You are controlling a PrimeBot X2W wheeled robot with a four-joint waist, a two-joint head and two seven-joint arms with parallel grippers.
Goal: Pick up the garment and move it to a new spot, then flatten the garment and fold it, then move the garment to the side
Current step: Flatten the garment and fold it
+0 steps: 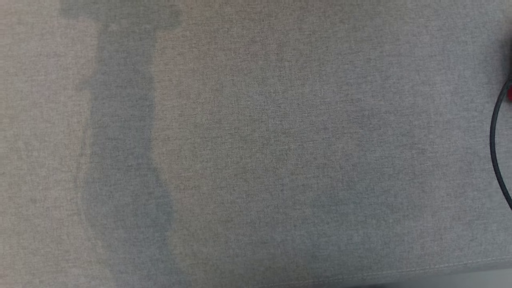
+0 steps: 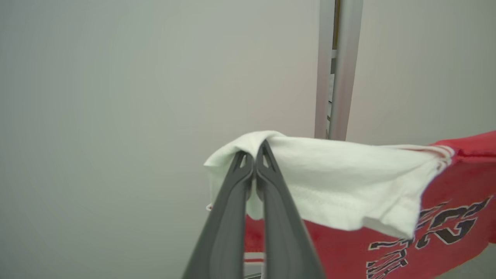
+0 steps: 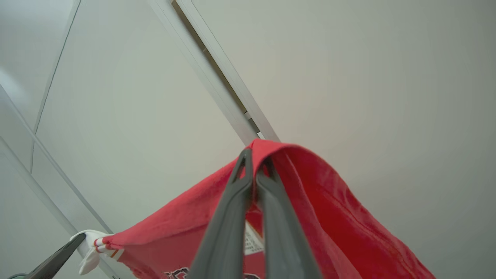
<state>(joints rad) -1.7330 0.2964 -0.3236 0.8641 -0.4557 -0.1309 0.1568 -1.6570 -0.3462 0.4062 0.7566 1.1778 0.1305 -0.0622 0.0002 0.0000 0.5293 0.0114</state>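
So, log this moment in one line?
left gripper: shut on red-and-white printed garment | right gripper: shut on garment | state: aloft

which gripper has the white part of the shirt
The left gripper: it pinches the white sleeve of the garment, while the right gripper pinches red fabric.

The garment (image 2: pixel 457 186) is bright red with a white sleeve (image 2: pixel 341 178). At 4 o'clock in the left wrist view it carries black block lettering (image 2: pixel 449 224) edged in white, and thin red-and-white stripes (image 2: pixel 441 151) mark the sleeve seam. A white label (image 3: pixel 254 240) shows inside it. The left claw (image 2: pixel 255 155) and right claw (image 3: pixel 255 159) are dark grey. In the head view the surface (image 1: pixel 256 144) is a heathered grey weave, with a black cable (image 1: pixel 494 140) at 3 o'clock
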